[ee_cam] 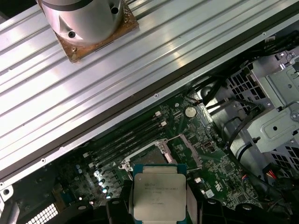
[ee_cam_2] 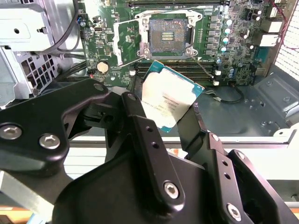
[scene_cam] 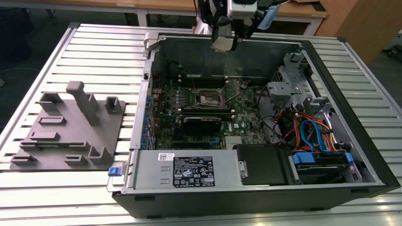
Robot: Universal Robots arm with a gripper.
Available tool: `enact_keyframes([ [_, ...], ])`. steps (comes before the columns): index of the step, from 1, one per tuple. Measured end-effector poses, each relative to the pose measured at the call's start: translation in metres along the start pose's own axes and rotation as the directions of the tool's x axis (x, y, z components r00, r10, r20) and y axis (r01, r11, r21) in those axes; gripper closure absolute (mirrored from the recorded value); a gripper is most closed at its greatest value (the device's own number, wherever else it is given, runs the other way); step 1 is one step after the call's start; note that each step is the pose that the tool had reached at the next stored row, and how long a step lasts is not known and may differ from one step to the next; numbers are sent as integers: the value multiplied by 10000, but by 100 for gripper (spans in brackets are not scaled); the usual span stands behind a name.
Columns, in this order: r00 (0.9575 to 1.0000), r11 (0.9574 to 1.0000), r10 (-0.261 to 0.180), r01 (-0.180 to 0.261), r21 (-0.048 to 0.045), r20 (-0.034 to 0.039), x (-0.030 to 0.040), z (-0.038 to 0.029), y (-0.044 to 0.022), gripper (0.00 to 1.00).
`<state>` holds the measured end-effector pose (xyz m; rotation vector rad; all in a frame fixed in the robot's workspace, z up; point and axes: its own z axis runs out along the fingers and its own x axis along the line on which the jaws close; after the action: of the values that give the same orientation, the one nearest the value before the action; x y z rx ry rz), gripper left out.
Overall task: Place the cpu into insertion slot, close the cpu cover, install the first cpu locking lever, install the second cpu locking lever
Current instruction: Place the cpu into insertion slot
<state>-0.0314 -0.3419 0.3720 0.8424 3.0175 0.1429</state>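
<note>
Second wrist view is showing us the pincer (ee_cam_2: 167, 114) gripping the cpu (ee_cam_2: 170, 95) by two opposite edges, its black fingers (ee_cam_2: 135, 116) clamped on the chip; we are judging that the first step, placing the chip, is under way and not yet done. The insertion slot (ee_cam_2: 168, 35) is lying bare on the green motherboard (ee_cam_2: 238, 46), well apart from the chip; the cpu cover (ee_cam_2: 117, 44) is looking swung up beside it, so the socket is standing open. In the exterior view the pincer is hanging over the far wall of the computer case (scene_cam: 251, 207). Seating the chip, in our judgement, is calling for squaring it to the socket, since it is looking turned against it, and for keeping it level. Around the socket we are noting the memory slots (ee_cam_2: 187, 70) and a coin cell (ee_cam_2: 102, 67); a cable bundle (scene_cam: 308, 129) is lying off to the exterior view's right; the case wall and the raised cover are looking like the things to clear. A grey fixture tray (scene_cam: 69, 127) is sitting on the slatted counter (scene_cam: 37, 197) beside the case.
</note>
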Motion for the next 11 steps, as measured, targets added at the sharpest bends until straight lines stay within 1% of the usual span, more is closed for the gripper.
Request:
enact_keyframes([
  [7,10000,10000,20,-20,0,2,0,0,0,46],
  [11,9998,9998,178,-178,-3,16,0,0,0,46],
])
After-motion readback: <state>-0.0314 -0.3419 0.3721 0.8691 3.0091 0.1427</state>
